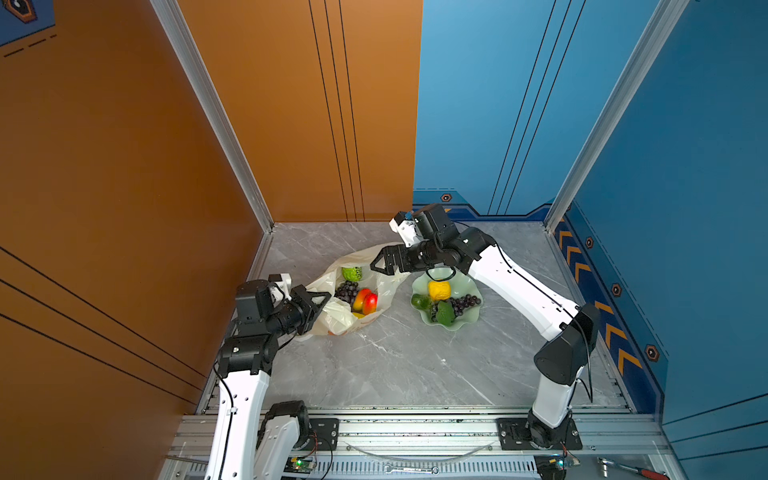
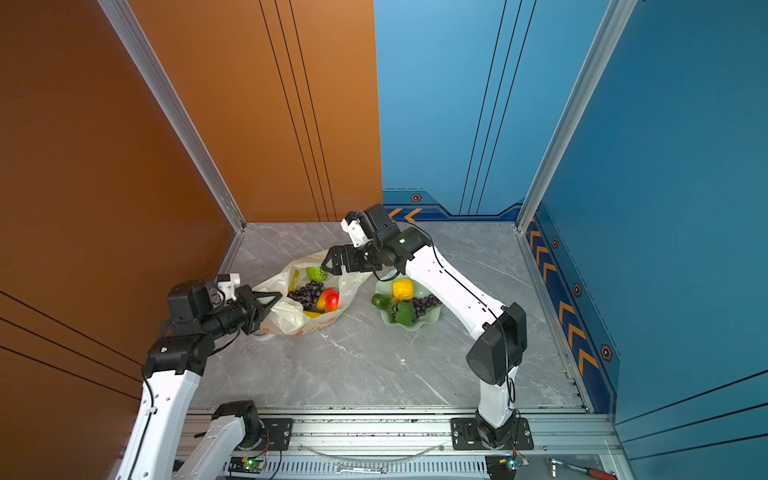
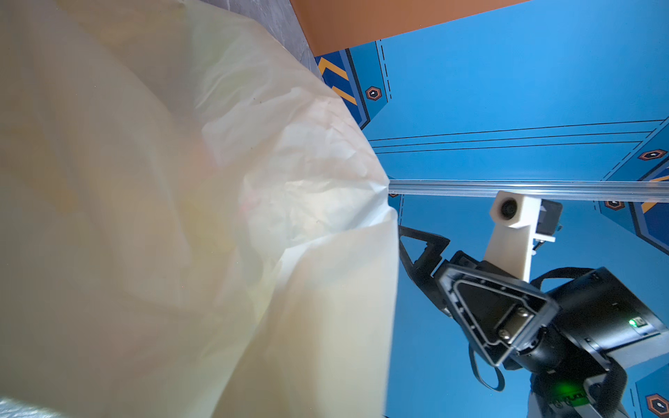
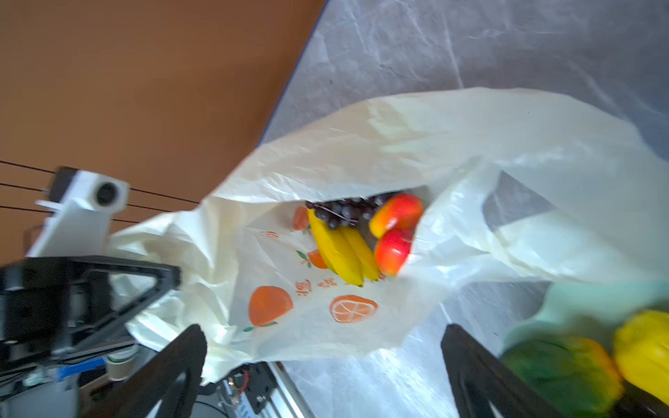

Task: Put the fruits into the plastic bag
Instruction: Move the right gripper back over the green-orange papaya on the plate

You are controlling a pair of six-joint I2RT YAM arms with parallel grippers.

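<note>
Grey marble surface (image 1: 395, 365) held a thin, crinkly plastic bag (image 1: 336, 324) with round, shiny fruits (image 1: 365, 301) inside. Its edge was clamped in the left gripper (image 1: 326, 299); the right gripper (image 1: 376, 266) stood wide apart above.

Cream bag (image 4: 398, 144) — orange-slice print; pale-green dish (image 1: 466, 321)
</note>
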